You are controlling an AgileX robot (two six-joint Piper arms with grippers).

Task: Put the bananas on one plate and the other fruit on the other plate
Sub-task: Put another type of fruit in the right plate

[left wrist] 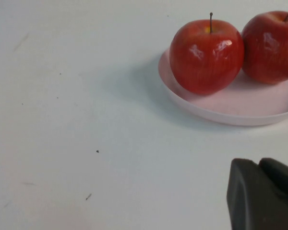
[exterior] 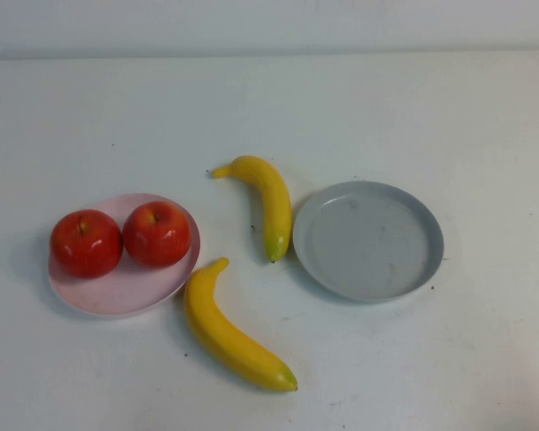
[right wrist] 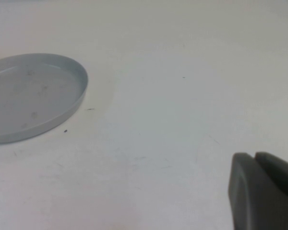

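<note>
Bananas, two glossy yellow curved toys, lie on the white table [exterior: 413, 108] between the plates. One banana [exterior: 263, 199] runs near-vertically, green tip toward the robot, just beside the empty round grey plate [exterior: 428, 241]. The other banana [exterior: 231, 331] slants, green tip toward the robot's right. Two shiny red apples [exterior: 87, 241] [exterior: 157, 233] sit touching on the pale pink plate [exterior: 130, 294]. Left tool [left wrist: 263, 194] is parked near the pink plate, right tool [right wrist: 264, 191] near the grey; both are shut and empty.

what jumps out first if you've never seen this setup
Two red apples sit side by side on the pink plate at the table's left. Two bananas lie on the bare table between it and the grey plate at right. Each pincer shows only as a dark corner in its wrist view, left, right.
</note>
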